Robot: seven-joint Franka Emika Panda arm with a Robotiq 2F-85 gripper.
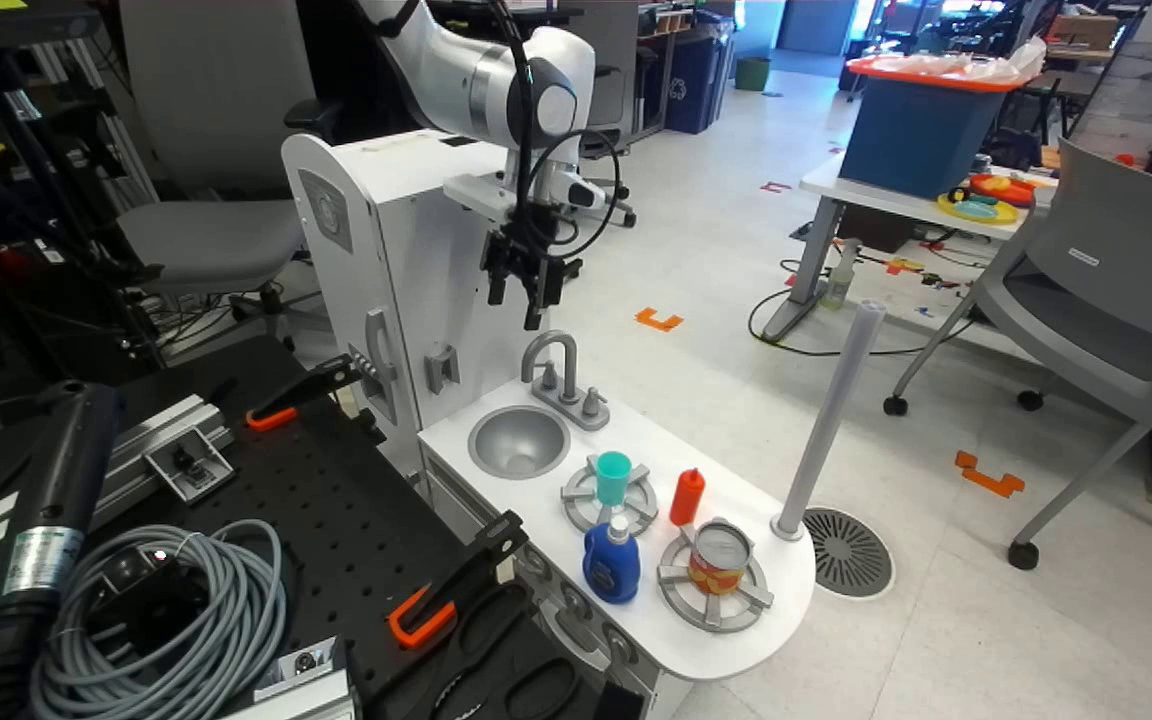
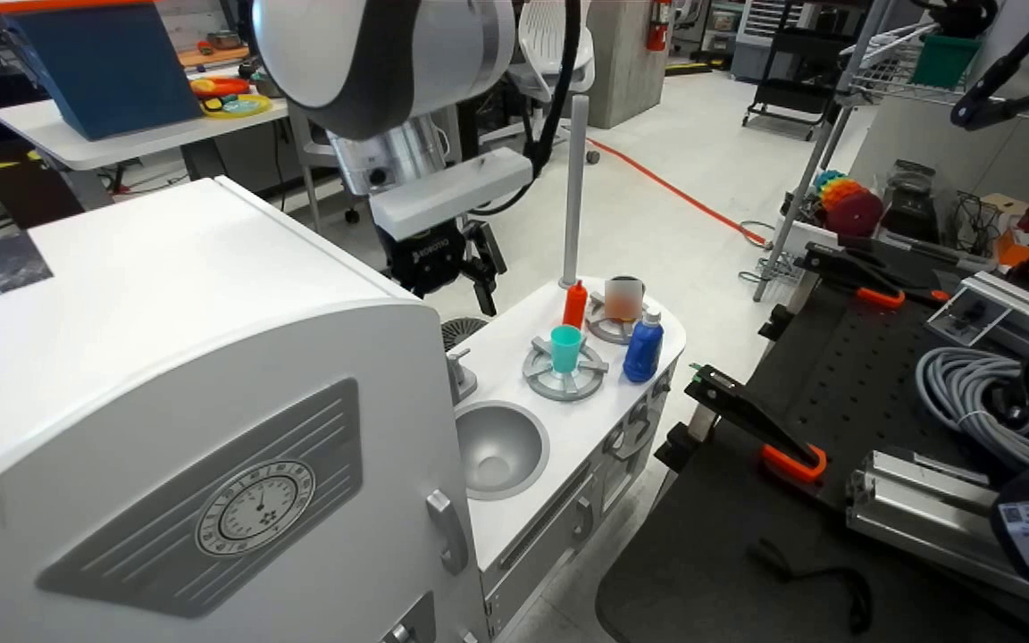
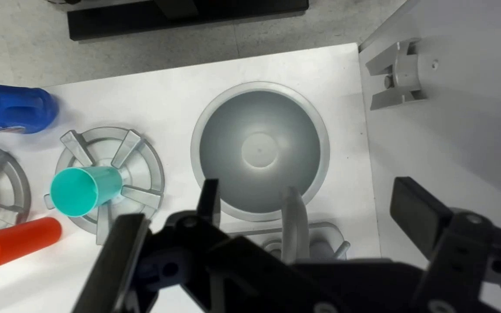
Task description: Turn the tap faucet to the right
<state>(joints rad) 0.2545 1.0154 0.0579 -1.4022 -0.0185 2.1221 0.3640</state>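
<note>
My hand hangs above tap faucet, released, jaws spread wide. Tap faucet stands upright on bench, just beside sink basin. In wrist view, its curve overlaps basin rim, seen between my jaws. Teal cup upright on burner; red bottle and blue bottle near.

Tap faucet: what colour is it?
Plain grey. The tap faucet shows best in an exterior view, with nothing in front of it.
</note>
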